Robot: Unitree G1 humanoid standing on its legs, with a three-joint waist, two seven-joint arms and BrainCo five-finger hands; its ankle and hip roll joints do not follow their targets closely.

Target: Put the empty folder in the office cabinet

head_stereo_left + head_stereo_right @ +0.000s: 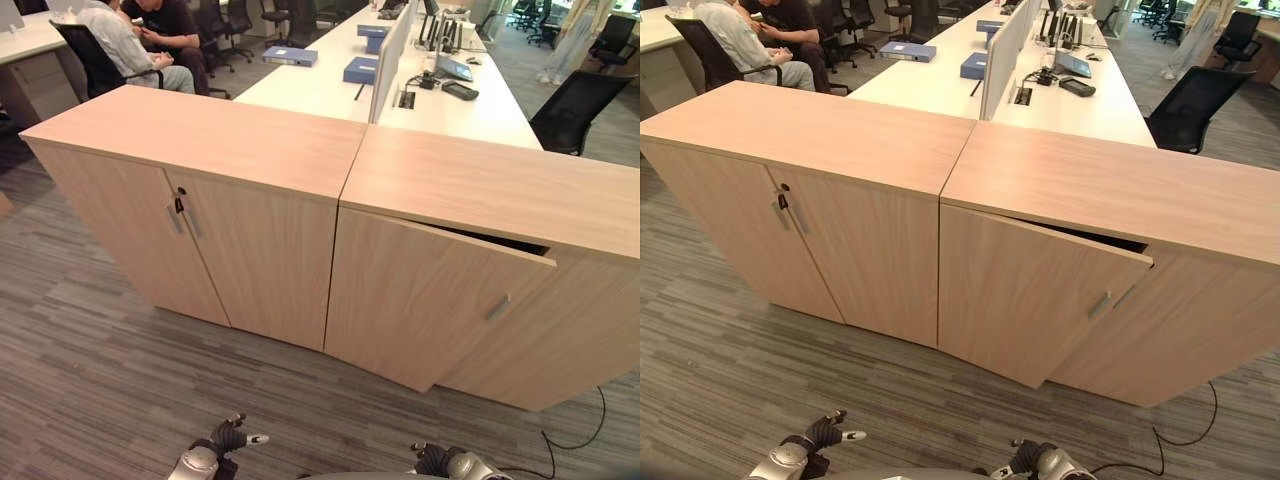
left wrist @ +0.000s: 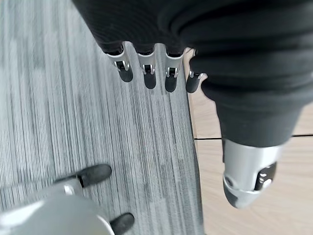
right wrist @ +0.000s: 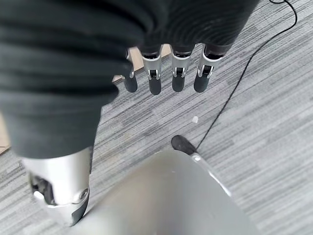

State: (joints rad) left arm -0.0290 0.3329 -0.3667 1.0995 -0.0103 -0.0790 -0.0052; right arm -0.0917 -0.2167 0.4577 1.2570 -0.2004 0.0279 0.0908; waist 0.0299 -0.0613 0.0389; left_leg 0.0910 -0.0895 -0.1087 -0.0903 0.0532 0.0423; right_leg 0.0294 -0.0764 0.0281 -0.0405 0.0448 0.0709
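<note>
Two wooden cabinets stand side by side in front of the robot, and that's most of what there is to see. The left cabinet [image 1: 200,200] has both doors shut, with a key in its lock. The right office cabinet [image 1: 490,260] has its left door [image 1: 430,300] swung partly ajar, leaving a dark gap at the top edge, so that looks like the one to use.

Behind them runs a long white surface [image 1: 330,85] with blue folders [image 1: 290,56] lying flat on it, well apart from the robot on the far side of the cabinets. Can't tell which one is the empty one. Two people sit at the far left.

Down low, the left hand [image 2: 146,73] hangs over the carpet with fingers straight and relaxed, holding nothing. The right hand [image 3: 166,78] is the same, loose and empty.

So the key relation: the folders lie ahead and slightly left, past the cabinet tops, out of reach of both hands. I'd guess the left hand is a bit nearer, while the right is nearer the ajar door.
</note>
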